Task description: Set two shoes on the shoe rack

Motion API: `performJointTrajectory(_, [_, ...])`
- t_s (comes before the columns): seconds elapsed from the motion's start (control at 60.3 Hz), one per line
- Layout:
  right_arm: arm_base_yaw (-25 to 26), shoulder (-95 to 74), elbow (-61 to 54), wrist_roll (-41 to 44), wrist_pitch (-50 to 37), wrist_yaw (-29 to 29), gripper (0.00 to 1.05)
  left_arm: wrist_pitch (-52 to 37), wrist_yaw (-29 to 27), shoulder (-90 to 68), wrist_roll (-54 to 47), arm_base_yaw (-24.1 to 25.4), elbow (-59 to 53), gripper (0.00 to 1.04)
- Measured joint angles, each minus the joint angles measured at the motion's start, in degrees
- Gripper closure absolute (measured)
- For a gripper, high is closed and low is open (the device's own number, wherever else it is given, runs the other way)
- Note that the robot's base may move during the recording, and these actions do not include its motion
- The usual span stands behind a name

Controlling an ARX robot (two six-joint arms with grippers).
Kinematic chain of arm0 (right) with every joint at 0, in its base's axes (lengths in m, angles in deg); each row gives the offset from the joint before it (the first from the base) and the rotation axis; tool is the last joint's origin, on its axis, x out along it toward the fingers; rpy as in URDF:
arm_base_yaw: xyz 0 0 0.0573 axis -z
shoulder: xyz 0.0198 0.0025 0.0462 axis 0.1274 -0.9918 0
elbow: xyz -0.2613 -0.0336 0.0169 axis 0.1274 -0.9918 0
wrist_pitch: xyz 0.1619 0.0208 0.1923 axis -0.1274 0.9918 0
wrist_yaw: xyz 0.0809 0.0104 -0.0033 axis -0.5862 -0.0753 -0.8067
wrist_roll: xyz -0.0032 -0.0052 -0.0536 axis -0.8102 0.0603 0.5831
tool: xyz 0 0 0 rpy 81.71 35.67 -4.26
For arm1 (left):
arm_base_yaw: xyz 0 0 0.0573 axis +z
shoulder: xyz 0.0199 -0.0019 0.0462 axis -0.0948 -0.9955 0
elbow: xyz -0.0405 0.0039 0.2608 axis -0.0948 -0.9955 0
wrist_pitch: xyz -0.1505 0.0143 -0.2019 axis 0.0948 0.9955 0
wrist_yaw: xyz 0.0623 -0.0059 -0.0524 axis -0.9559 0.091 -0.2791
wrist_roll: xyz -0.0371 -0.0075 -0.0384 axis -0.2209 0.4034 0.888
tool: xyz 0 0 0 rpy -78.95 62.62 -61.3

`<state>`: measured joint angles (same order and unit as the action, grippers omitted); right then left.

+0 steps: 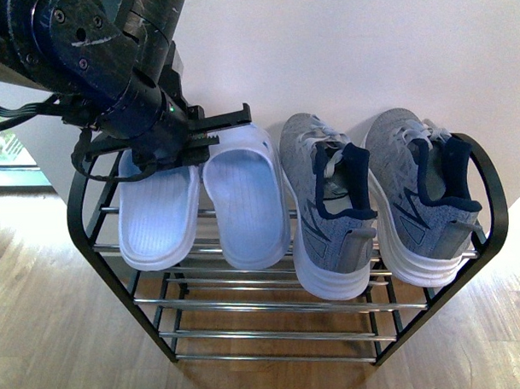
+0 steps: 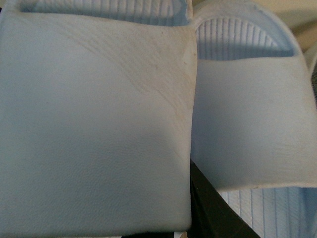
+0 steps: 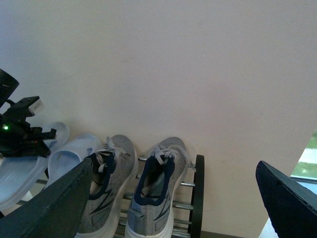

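Sneakers (image 1: 380,203) parked side by side on shoe rack (image 1: 491,212), frame right; slides (image 1: 200,201) frame left, long axes toward wall. Left end effector (image 1: 208,135) directly over slides, opening unclear; right end effector (image 3: 178,198) wide, empty, well back.

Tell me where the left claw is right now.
In the front view the left claw sits above the top tier of the black metal-framed shoe rack, over the strap ends of the two pale blue slides, left of the grey knit sneakers.
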<state>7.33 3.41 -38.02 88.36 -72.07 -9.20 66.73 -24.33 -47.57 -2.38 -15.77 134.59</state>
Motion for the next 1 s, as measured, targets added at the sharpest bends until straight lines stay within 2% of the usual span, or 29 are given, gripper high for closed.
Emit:
performJointTrajectory(0.382, [0.0,0.0,0.0,0.0,0.0,0.0,0.09,0.8,1.4,-2.7,-0.3,0.2,0.7,1.03])
performJointTrajectory(0.78, [0.0,0.0,0.0,0.0,0.0,0.0,0.09,-0.9,0.2,1.5,-0.5,-0.5,-2.0,0.46])
performJointTrajectory(0.995, [0.0,0.0,0.0,0.0,0.0,0.0,0.09,-0.9,-2.1,11.3,-0.3,-2.2,-7.7,0.09])
